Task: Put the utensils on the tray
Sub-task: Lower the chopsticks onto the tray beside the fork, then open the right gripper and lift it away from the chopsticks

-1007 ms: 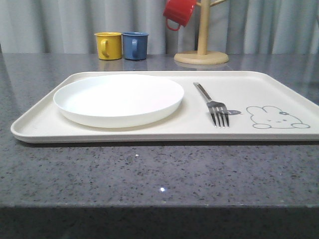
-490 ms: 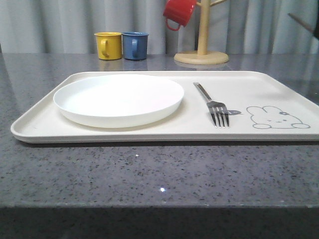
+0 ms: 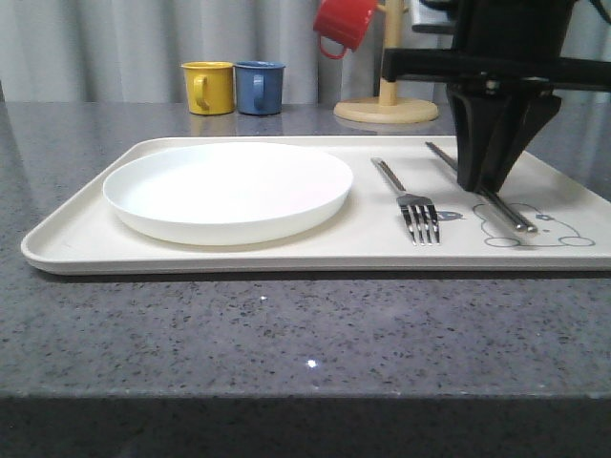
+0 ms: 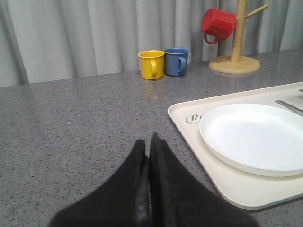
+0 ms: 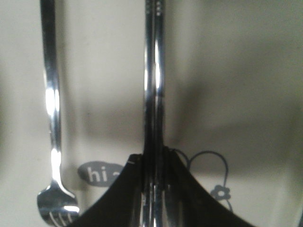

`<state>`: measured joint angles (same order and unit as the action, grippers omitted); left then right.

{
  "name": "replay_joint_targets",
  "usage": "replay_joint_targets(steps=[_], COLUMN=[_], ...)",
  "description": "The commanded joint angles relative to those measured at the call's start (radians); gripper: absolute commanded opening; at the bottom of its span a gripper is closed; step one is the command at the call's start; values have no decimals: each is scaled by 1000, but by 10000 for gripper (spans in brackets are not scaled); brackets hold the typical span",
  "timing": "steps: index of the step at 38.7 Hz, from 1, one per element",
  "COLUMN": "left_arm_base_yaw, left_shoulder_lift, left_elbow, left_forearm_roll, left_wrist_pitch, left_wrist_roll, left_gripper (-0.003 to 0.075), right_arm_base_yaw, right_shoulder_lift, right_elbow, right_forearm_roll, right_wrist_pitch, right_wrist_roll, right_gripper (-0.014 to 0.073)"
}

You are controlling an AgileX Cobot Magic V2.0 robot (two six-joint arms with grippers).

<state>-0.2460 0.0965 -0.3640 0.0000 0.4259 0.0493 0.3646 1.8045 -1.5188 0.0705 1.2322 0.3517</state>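
Observation:
The cream tray [image 3: 239, 253] lies across the table with the white plate [image 3: 227, 189] on its left half and the silver fork [image 3: 406, 197] right of the plate. My right gripper [image 3: 480, 183] hangs low over the tray's right part, shut on the pair of silver chopsticks [image 3: 501, 208], whose length lies along the tray over the rabbit drawing [image 3: 549, 232]. In the right wrist view the chopsticks [image 5: 155, 85] run out from between the fingers, with the fork [image 5: 52, 118] beside them. My left gripper [image 4: 148, 142] is shut with nothing in it, over bare table left of the tray [image 4: 236, 189] and plate [image 4: 255, 137].
A yellow mug [image 3: 208, 88] and a blue mug [image 3: 259, 87] stand behind the tray at the back. A wooden mug tree [image 3: 386, 95] holding a red mug [image 3: 342, 24] stands behind the tray's right half. The grey table [image 3: 286, 334] extends in front of the tray.
My right arm has come down into the front view from the upper right, bringing the chopsticks onto the tray beside the fork. Plate and fork have not moved.

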Motion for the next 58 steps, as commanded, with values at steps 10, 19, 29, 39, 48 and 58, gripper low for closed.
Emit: replay_joint_targets(steps=[10, 19, 29, 39, 48, 58], left_arm_base_yaw=[2, 2, 2, 2, 2, 2], left_shoulder_lift=[11, 11, 11, 11, 11, 11], left_elbow=[-26, -26, -26, -26, -26, -26], left_forearm_roll=[-8, -8, -8, -8, -8, -8], left_wrist_pitch=[-87, -87, -87, -87, -87, -89], left_wrist_roll=[-9, -9, -9, -9, -9, -9], left_gripper=[-18, -18, -18, -18, -18, -18], right_arm_base_yaw=[-1, -1, -1, -7, -89, -328], right_shoulder_lift=[-27, -27, -27, -33, -94, -199], right_elbow=[-30, -30, -30, -156, -206, -133], right_forearm_roll=[4, 4, 5, -101, -145, -176], right_wrist_pitch=[-18, -37, -37, 100, 107, 106], right_wrist_roll=[43, 42, 42, 0, -144, -251], right_gripper=[-56, -53, 262, 381, 381, 381])
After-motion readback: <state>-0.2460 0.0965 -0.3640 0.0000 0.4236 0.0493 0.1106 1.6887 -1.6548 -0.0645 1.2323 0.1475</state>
